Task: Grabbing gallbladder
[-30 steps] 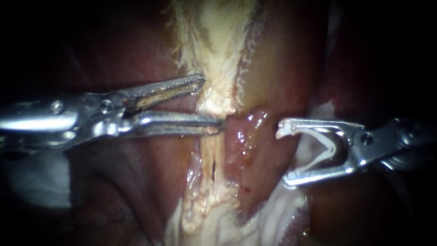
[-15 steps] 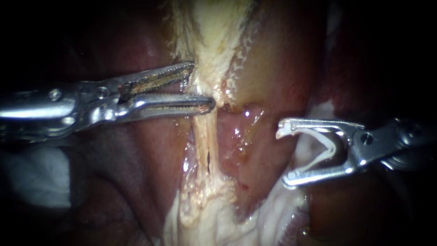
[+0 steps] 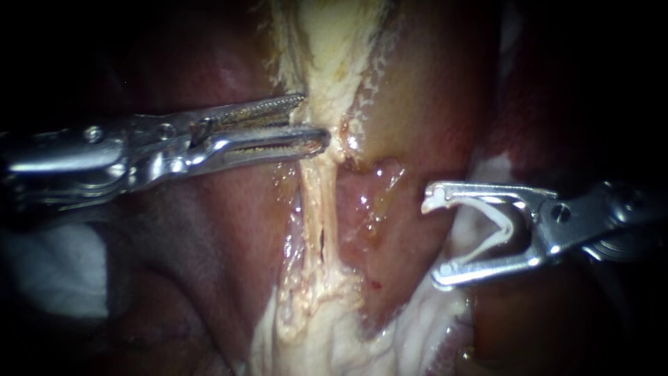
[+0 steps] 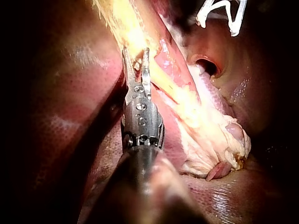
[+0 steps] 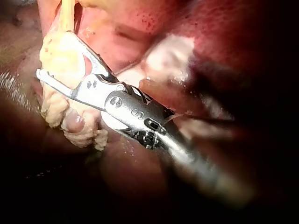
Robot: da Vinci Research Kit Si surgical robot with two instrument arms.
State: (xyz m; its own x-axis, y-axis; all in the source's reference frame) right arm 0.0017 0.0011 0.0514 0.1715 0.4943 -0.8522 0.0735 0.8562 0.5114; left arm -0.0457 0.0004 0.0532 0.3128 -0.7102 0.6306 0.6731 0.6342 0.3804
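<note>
Gallbladder (image 3: 327, 63): pale band, 12 o'clock to centre. Left instrument (image 3: 315, 120) jaws narrow, still open at its edge. Advice: firm full bite, lift gently toward 12, avoid tearing. Right instrument (image 3: 433, 237), 3 o'clock, holding open clip (image 3: 506, 224).

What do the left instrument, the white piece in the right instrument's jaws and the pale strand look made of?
The left instrument: polished metal, going by bright glints; toothed jaws. The white clip, held by the right instrument: probably plastic, matt and opaque. The pale strand, beside the left instrument: soft fatty-looking tissue, wet and fibrous.
</note>
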